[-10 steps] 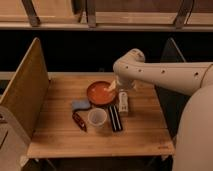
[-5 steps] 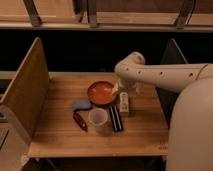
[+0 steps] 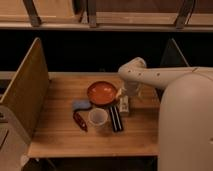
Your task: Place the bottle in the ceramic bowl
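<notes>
The ceramic bowl, reddish-orange inside with a dark rim, sits at the middle of the wooden table. The small whitish bottle lies on the table just right of the bowl, by its rim. My gripper hangs from the pale arm that reaches in from the right. It is right above the bottle, at the bowl's right edge. Whether it touches the bottle does not show.
A translucent plastic cup stands in front of the bowl. A dark flat bar lies right of the cup, a blue object and a red packet to its left. Wooden panels flank the table left and right.
The arm's wrist has shifted a little to the right, off the bowl, so more of the bowl shows. The bottle stays lying on the table beside the bowl.
</notes>
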You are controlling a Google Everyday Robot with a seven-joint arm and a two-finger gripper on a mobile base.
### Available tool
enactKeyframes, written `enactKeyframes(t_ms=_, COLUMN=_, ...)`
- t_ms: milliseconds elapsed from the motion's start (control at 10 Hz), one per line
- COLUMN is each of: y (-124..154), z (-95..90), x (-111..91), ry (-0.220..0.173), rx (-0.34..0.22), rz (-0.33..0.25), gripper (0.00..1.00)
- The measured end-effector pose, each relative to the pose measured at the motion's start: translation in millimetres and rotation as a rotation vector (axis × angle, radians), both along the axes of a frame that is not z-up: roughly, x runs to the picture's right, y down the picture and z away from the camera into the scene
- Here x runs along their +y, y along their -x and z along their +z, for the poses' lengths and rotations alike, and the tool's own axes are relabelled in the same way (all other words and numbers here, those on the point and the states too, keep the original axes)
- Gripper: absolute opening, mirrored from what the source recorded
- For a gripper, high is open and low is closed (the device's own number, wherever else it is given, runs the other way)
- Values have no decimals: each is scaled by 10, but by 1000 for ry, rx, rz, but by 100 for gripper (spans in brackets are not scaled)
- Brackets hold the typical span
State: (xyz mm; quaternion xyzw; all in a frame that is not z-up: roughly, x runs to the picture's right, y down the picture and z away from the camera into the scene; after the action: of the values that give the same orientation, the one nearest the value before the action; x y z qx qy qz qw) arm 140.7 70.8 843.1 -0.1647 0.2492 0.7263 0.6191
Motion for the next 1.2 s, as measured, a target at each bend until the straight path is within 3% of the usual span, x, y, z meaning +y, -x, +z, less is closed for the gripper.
enactKeyframes(t_ms=200, y=-16, z=88, x=149, ry=49, rx=8, rz=13, gripper=80)
enactKeyframes(t_ms=600, y=-29, z=287, x=448, ry=158, rx=-2, rz=100, gripper=80)
enactKeyframes(t_ms=900, y=-114, z=426, x=490, ry=190, rx=-2, rz=130, gripper=80)
enactKeyframes(t_ms=1200, y=-141, z=580, x=397, ry=179, rx=-16, rz=130, gripper=78)
